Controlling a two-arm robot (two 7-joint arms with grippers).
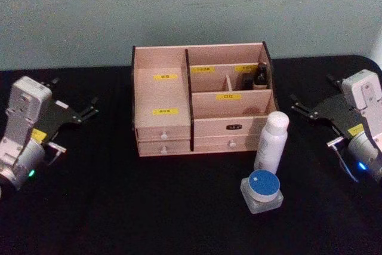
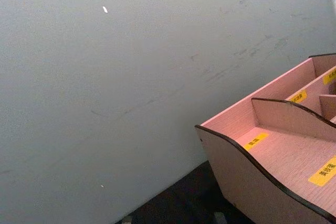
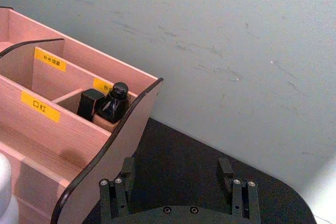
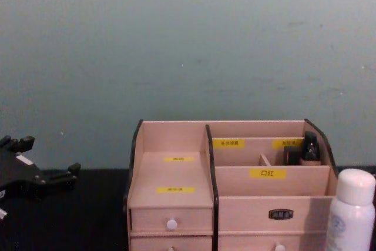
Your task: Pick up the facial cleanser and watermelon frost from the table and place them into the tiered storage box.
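Tiered storage box (image 1: 158,58): 1, on black table (image 1: 119,207), between the 2 sets of fingers; 2 dark containers (image 1: 260,76) in its rear right compartment.
White bottle (image 1: 271,141): upright, just before the box's right front, inward of the right gripper (image 1: 296,104).
Blue-lidded jar (image 1: 262,190): just before the bottle.
Right gripper: fingers apart, empty.
Left gripper (image 1: 91,107): fingers apart, empty, well apart from both items.
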